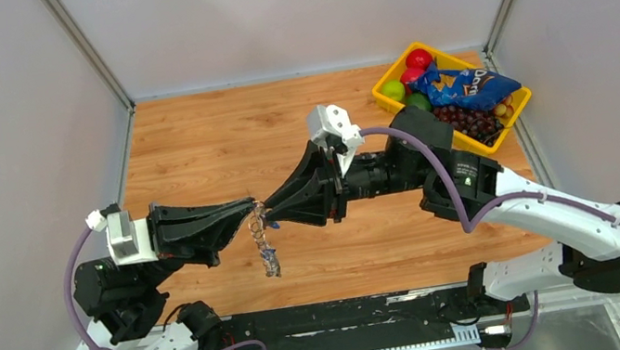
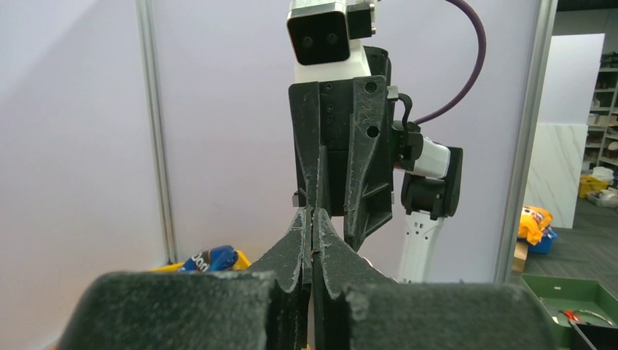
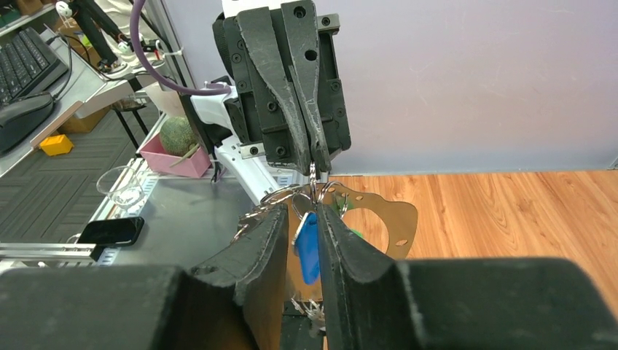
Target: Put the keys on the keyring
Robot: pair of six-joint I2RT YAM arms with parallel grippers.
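Right wrist view: the right gripper (image 3: 304, 216) is closed almost to touching on a blue key (image 3: 309, 251) at centre frame. Just above, the left gripper (image 3: 315, 165) is pinched fully together on the keyring (image 3: 293, 195). In the top view the chain (image 1: 268, 255) hangs free below the meeting tips. Risk: slight misalignment could skid the key off the thin wire or twist the ring out of its pinch.

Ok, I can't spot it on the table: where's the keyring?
Top view, centre: the keyring hangs above the table where both arms' jaws meet, chain dangling below.
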